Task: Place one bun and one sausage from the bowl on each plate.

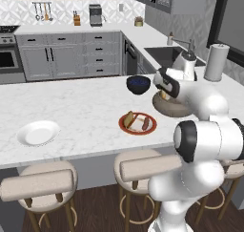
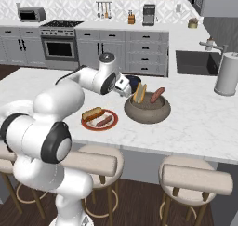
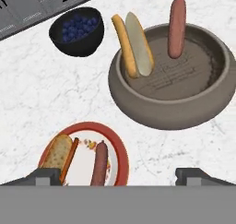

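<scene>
With its jaws standing wide and holding nothing, the gripper [image 3: 118, 174] is hovering over the bench between the filled red-rimmed plate [image 3: 120, 149] and the bowl [image 3: 173, 110], where 1 bun [image 3: 133, 45] and 1 sausage [image 3: 177, 27] are leaning upright just ahead, long axes tilted against the rim, while the white plate [image 1: 38, 132] is lying bare, well apart.

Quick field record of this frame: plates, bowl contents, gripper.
red-rimmed plate: round cream-centred plate with red-orange rim, holds one bun and one sausage
white plate: plain round white plate, bare, far left on the marble counter
bowl: brown-grey round bowl, holds one split bun and one sausage, both leaning upright
other: dark bowl of blueberries
gripper: gripper open, holding nothing, above counter between red-rimmed plate and bowl
remaining: white plate not yet served
</scene>
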Controlling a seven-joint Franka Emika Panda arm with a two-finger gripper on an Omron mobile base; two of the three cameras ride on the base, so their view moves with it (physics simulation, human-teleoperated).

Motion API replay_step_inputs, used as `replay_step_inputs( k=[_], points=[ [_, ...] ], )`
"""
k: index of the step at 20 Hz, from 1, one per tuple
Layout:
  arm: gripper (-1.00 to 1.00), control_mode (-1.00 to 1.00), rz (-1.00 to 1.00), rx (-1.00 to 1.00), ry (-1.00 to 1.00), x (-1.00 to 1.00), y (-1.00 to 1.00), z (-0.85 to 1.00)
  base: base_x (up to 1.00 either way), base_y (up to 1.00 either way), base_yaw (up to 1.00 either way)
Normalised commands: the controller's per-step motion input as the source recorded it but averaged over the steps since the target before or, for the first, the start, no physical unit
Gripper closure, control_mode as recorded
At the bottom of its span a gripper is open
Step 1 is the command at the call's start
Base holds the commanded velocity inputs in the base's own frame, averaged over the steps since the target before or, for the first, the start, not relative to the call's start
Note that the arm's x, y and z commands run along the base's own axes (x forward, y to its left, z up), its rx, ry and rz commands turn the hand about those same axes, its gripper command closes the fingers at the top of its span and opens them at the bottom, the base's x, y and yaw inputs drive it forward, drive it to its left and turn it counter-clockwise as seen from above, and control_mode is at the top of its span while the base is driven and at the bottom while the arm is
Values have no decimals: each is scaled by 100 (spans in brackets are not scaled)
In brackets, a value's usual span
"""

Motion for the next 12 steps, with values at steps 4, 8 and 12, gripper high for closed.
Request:
replay_step_inputs(
  k=[4, 8, 12],
  points=[
    [-100, -100, 10, 0, 6, 69, -78, -16, 0, 0, 0],
    [-100, -100, 15, -2, 1, 64, -40, -61, 0, 0, 0],
    [-100, -100, 15, -4, 0, 64, -14, -68, 0, 0, 0]
  ],
)
